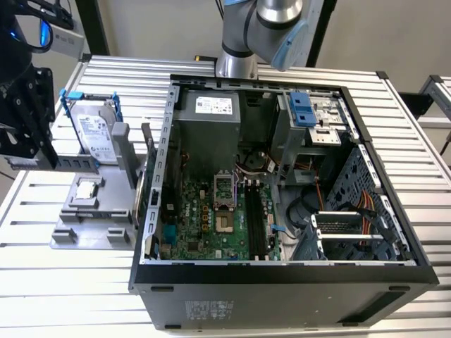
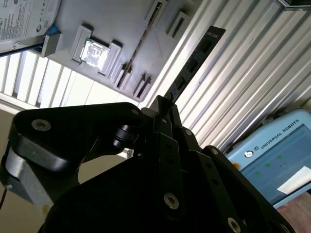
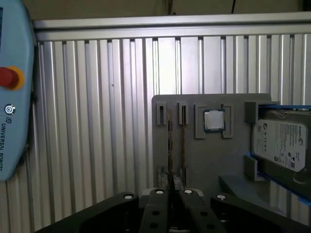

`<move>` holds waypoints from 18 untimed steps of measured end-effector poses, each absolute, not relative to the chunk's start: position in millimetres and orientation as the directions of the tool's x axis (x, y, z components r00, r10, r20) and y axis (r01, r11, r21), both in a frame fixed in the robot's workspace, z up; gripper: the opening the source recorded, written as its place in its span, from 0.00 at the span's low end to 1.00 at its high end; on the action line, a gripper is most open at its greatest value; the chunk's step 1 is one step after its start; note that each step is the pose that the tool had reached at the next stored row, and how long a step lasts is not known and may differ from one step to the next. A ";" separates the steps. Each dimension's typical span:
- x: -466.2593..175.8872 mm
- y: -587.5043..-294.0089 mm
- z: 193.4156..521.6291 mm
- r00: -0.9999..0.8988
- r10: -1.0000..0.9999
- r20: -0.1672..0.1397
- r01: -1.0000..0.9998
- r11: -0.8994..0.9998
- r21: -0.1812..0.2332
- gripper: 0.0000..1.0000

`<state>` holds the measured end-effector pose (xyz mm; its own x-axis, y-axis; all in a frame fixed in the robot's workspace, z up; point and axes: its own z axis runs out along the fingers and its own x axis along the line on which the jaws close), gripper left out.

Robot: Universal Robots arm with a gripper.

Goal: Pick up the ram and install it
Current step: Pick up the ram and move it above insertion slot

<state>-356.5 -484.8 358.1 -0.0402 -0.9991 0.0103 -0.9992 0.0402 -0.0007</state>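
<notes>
Bright, even overhead light fell on the ribbed bench (image 1: pixel 120 74) in the exterior view, while the open computer case (image 1: pixel 282 273) lay shadowed inside and a blue light (image 1: pixel 44 32) glowed at the exterior view's left. In the second wrist view the tool (image 2: pixel 163 104), close and soft, was a black silhouette. The ram (image 2: pixel 194 63) pinched in it read dark against washed-out slats, and glare whitened the processor (image 2: pixel 95 51). The first wrist view was dimmer.

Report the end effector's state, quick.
The end effector: closed, holding the ram, which sticks out past its fingertips in the second wrist view.
</notes>
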 end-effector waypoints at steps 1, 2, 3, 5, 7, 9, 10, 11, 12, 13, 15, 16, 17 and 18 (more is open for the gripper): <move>-356.5 -484.8 358.9 -0.040 -0.999 0.010 -0.999 0.040 -0.001 0.00; -356.5 -484.8 359.5 -0.040 -0.999 0.010 -0.999 0.040 -0.001 0.00; -356.5 -484.8 360.2 -0.040 -0.999 0.010 -0.999 0.040 -0.001 0.00; -356.5 -484.8 361.5 -0.040 -0.999 0.010 -0.999 0.040 -0.001 0.00; -356.5 -484.8 363.0 -0.040 -0.999 0.010 -0.999 0.040 -0.001 0.00; -356.4 -484.8 364.6 -0.040 -0.999 0.010 -0.999 0.040 -0.001 0.00; -356.5 -484.8 365.3 -0.040 -0.999 0.010 -0.999 0.040 -0.001 0.00; -356.5 -484.8 365.8 -0.040 -0.999 0.010 -0.999 0.040 -0.001 0.00; -356.5 -484.8 366.3 -0.040 -0.999 0.010 -0.999 0.040 -0.001 0.00; -356.5 -484.8 367.0 -0.040 -0.999 0.010 -0.999 0.040 -0.001 0.00; -356.5 -484.8 368.1 -0.040 -0.999 0.010 -0.999 0.040 -0.001 0.00; -356.5 -484.8 368.7 -0.040 -0.999 0.010 -0.999 0.040 -0.001 0.00; -356.5 -484.8 369.7 -0.040 -0.999 0.011 -0.999 0.040 -0.001 0.00; -356.4 -484.8 370.7 -0.040 -0.999 0.011 -0.999 0.040 -0.001 0.00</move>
